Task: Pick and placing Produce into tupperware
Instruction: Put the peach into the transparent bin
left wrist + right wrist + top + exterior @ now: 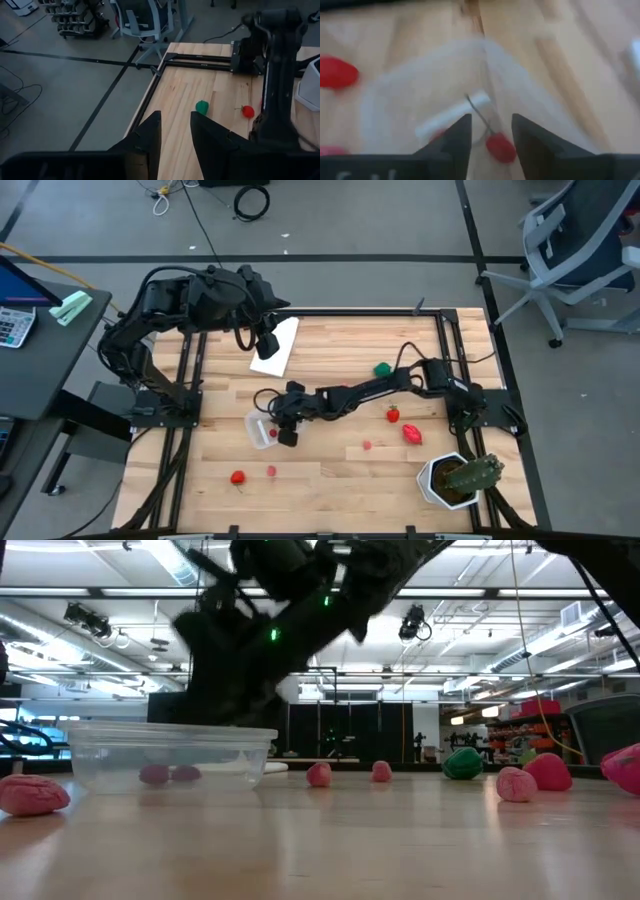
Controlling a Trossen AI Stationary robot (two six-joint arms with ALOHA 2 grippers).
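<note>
The clear tupperware (pixel 258 430) stands on the table left of centre; it also shows in the low view (pixel 170 750). Small red and pink pieces lie in it (pixel 500 147) (pixel 153 774). My right gripper (pixel 281 428) is open just above the box's right side, and its fingers (pixel 457 140) stand either side of a red piece without holding it. More produce lies loose on the table: a green piece (pixel 382 368), red pieces (pixel 393 415) (pixel 412 434) (pixel 238 477) and pink ones (pixel 367 446) (pixel 271 471). My left gripper (pixel 266 345) is open and empty over the far left of the table.
A flat white panel (pixel 277 345) lies at the far left under my left gripper. A green cactus in a white pot (pixel 455 478) stands at the near right corner. A black frame (pixel 445 340) runs along the table's edges.
</note>
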